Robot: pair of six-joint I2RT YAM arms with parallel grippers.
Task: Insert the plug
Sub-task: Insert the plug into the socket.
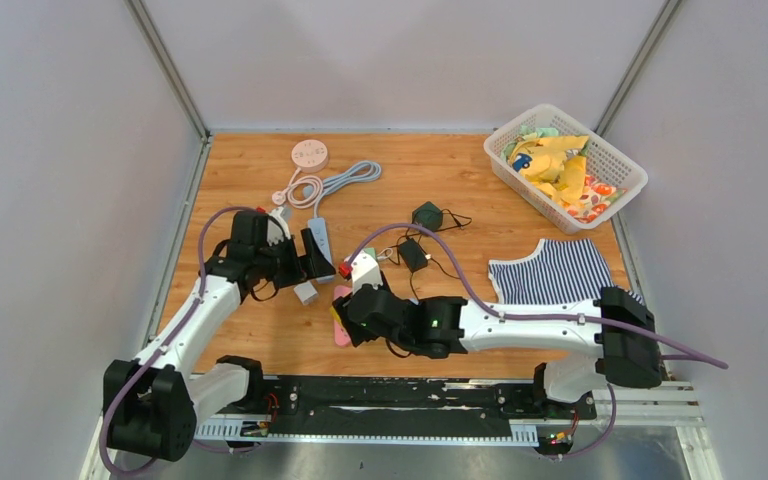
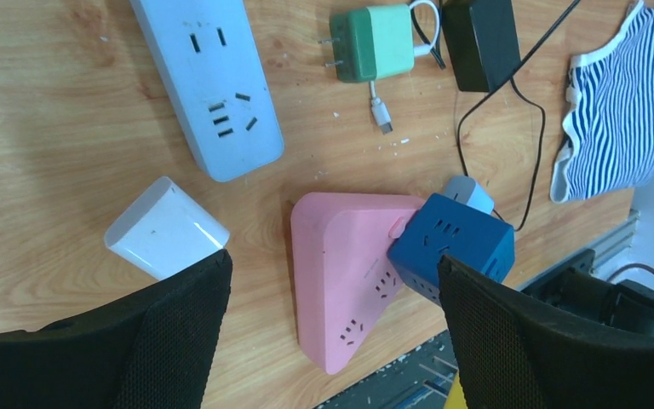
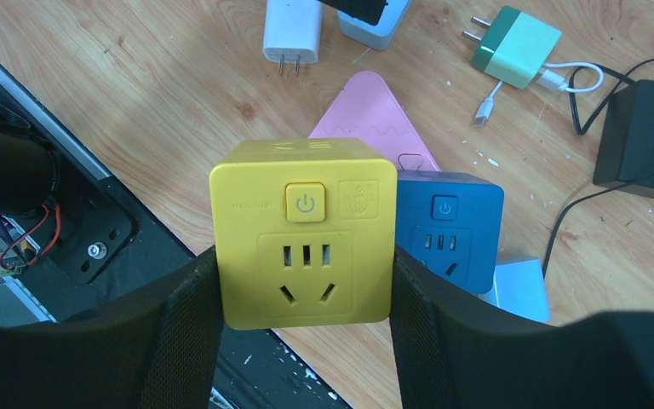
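Left end effector (image 2: 332, 341): fingers spread wide, released, nothing between them. It hangs over the left half of the worktop (image 1: 250, 160).

White plug adapter (image 2: 166, 228): lies flat on the worktop just beside the left finger, ungripped. They do not touch.

Pale blue power strip (image 2: 209, 85): on the worktop beyond the adapter, toward the far edge, sockets up.

Pink triangular socket (image 2: 341, 281): near the near edge, about mid-width. A blue cube socket (image 2: 451, 247) sits against its right side, partly over it.

Right end effector (image 3: 302, 281): clenched on a yellow cube socket (image 3: 302, 234), one finger on each side, socket face toward the wrist camera, held above the pink and blue sockets.

Striped cloth (image 1: 550, 272): flat by the right edge.

White plastic basket (image 1: 610, 205): far right corner, filled with yellow cloth (image 1: 558, 160) and mixed coloured items, too small to name.
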